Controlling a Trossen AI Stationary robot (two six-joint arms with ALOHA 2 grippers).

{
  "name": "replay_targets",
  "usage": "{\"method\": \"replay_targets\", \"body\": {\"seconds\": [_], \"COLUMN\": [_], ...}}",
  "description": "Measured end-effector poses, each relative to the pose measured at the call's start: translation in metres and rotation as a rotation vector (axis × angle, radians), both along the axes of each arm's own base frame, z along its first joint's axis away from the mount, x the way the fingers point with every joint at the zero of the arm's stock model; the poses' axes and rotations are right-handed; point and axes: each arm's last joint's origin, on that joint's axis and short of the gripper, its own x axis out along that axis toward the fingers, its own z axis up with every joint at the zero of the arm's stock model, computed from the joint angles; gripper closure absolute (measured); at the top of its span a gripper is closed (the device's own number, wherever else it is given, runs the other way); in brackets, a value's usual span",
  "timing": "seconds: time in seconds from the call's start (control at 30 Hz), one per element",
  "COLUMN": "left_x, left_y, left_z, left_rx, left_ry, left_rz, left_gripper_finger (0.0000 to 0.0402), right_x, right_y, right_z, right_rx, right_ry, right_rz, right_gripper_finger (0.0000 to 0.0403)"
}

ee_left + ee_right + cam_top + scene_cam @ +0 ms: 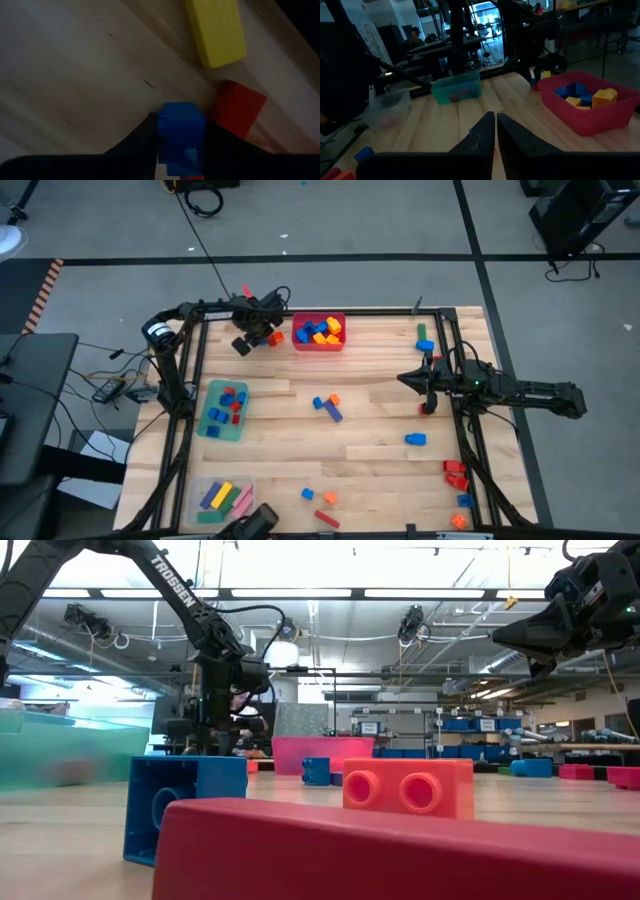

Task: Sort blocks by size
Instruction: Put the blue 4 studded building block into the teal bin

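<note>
My left gripper [262, 337] is at the table's far left, just left of the red bin [318, 345], pointing steeply down. In the left wrist view it [182, 131] is shut on a small blue block [181, 125]. A red block [239, 106] lies right beside that block and a yellow block [216, 30] a little farther off, both on the wood. My right gripper [402, 378] hangs shut and level above the table's right side, with nothing between its fingers [485, 131]. My left gripper pinches the blue block's two opposite sides [165, 131] between its two fingers, coming from above and pointing down. Whether the block stands on the table or is lifted clear, I cannot tell.
The red bin holds several blue and yellow blocks. A green bin [210, 423] stands at the left and a clear bin [203, 483] at the near left. Loose blocks lie mid-table [326, 406], at the right [415, 439] and by the near right corner [456, 474].
</note>
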Motion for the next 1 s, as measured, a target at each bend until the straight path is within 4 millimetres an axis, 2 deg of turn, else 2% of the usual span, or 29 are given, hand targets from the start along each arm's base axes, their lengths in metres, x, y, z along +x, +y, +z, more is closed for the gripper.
{"method": "replay_targets", "body": {"seconds": [0.07,0.3,0.43,0.57,0.77,0.9,1.0], "left_x": [0.002,0.012,0.019,0.023,0.028,0.039,0.042], "left_y": [0.000,-0.003,-0.005,-0.014,-0.053,-0.083,-0.112], "left_z": [0.001,0.008,0.028,0.061,0.112,0.123,0.128], "left_rx": [0.010,0.028,0.009,-0.035,-0.092,-0.032,0.001], "left_ry": [-0.010,-0.043,0.001,0.126,0.363,0.341,0.309], "left_rz": [-0.004,0.021,0.006,-0.018,-0.010,0.017,0.086], "left_gripper_finger": [0.0310,0.0310,0.0310,0.0310,0.0310,0.0310,0.0310], "right_x": [0.000,0.000,0.000,0.000,0.000,0.000,0.000], "right_y": [0.000,0.000,0.000,0.000,0.000,0.000,0.000], "right_z": [0.000,0.000,0.000,0.000,0.000,0.000,0.000], "right_rx": [0.000,0.000,0.000,0.000,0.000,0.000,0.000], "right_ry": [0.000,0.000,0.000,0.000,0.000,0.000,0.000], "right_rz": [0.000,0.000,0.001,0.000,0.000,0.000,0.000], "right_gripper_finger": [0.0371,0.0373,0.0372,0.0370,0.0369,0.0372,0.0373]}}
